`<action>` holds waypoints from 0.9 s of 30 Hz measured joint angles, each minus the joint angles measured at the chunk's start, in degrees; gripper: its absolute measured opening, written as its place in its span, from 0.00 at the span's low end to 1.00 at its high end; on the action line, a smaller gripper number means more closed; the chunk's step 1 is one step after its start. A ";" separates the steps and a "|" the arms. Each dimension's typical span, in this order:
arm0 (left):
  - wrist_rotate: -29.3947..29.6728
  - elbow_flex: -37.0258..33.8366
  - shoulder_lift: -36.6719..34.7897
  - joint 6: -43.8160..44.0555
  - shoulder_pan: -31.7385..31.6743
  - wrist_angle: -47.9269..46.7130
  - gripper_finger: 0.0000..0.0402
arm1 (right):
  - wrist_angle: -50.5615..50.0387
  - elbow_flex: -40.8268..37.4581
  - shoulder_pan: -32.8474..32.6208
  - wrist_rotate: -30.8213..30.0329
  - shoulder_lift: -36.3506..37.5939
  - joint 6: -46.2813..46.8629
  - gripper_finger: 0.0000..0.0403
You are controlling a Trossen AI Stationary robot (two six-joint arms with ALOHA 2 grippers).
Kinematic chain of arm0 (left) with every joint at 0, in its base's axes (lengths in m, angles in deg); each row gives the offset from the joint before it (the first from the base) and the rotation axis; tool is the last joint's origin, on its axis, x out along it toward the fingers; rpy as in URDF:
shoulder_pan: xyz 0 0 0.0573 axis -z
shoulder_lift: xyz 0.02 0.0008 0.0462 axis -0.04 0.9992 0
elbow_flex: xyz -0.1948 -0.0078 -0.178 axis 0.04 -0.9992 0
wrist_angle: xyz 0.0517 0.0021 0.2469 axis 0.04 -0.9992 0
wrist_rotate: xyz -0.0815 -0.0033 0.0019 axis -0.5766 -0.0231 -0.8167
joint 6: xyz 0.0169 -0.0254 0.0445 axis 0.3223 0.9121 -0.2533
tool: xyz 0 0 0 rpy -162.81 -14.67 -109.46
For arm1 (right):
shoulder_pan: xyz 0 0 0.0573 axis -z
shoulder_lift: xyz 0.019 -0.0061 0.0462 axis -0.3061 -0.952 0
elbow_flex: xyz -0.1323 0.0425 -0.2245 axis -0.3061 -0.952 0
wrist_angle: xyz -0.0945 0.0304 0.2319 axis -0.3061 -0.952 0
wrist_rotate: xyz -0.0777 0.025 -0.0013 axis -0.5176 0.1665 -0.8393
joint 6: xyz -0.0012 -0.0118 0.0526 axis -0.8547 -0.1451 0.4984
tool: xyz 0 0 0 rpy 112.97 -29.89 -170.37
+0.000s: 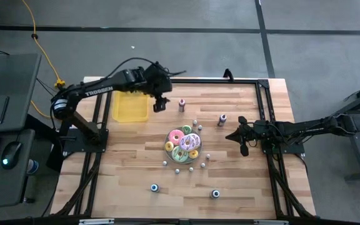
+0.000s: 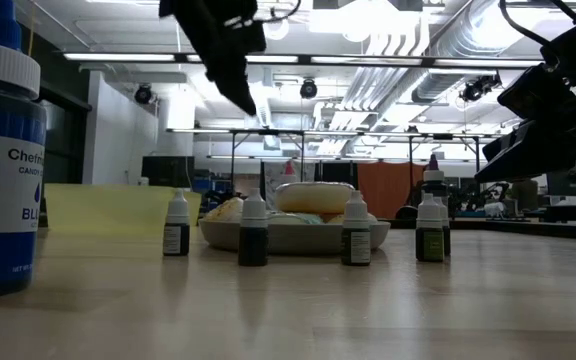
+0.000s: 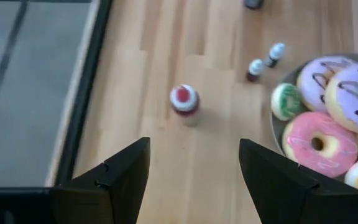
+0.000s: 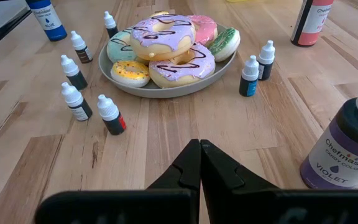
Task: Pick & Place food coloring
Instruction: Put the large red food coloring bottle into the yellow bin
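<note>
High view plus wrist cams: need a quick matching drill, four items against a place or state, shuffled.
Column one:
1. left pincer
2. right pincer
3. plate of doughnuts
4. yellow tray

Column two:
A. ringed by tiny bottles
B. shut
C. upper left in the high view
D. open, nothing between its fingers

Pairs: 1-D, 2-B, 3-A, 4-C

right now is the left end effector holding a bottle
No, in the left wrist view the left end effector stands open and empty above the table, with the red-capped bottle standing free on the wood ahead of it.
</note>
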 joint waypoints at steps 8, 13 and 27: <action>-9.61 -10.86 0.05 -3.75 -0.09 13.16 0.63 | 0.00 0.02 0.01 0.00 -0.01 0.00 0.00; -11.30 -15.10 0.05 -5.16 -2.03 19.08 0.64 | -0.01 0.02 -0.01 0.00 -0.02 0.00 0.00; -20.44 -19.53 3.79 -2.18 -8.02 32.84 0.64 | -0.01 0.02 0.01 0.02 0.00 0.00 0.00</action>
